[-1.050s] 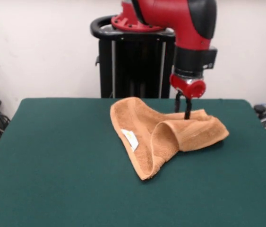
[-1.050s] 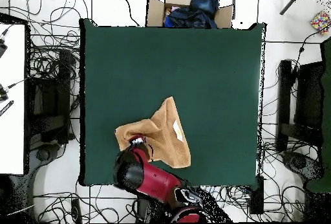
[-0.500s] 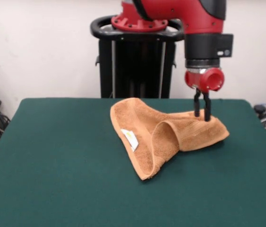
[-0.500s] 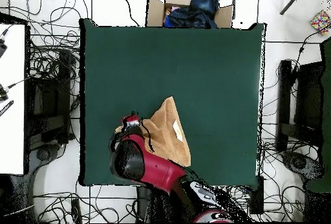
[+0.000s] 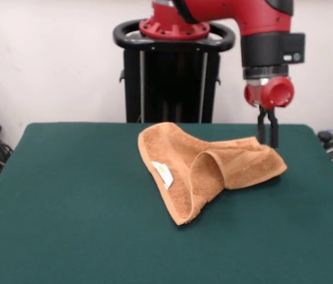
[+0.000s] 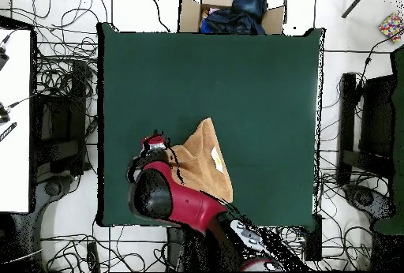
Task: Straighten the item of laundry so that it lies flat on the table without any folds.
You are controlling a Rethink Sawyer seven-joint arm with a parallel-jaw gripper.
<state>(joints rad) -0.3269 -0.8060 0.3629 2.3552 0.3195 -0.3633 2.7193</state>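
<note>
- Towel (image 5: 204,171) placement: it sits right of centre in the front view, on the green table (image 5: 65,207), bunched rather than flat. One flap is curled over into an open loop at mid-frame. A pointed corner reaches toward the lower middle of the frame, and a small white tag (image 5: 164,173) shows on the left slope.
- Risk near the fold: the loop looks soft and loosely propped. A pull taken from only one edge would probably drag the whole bundle across the felt instead of opening it, since terry tends to cling to such cloth.
- Risk at the right corner: a pinch that catches both layers would, in my judgement, carry the fold along and not undo it.
- Gripper (image 5: 268,144) state: the two dark fingers hang apart with nothing between them, so it reads as fully open and empty.
- Relation: in the front view the fingertips show against the towel's upper right edge. Whether they touch the cloth cannot be told. In the overhead view the arm covers the towel's left part.
</note>
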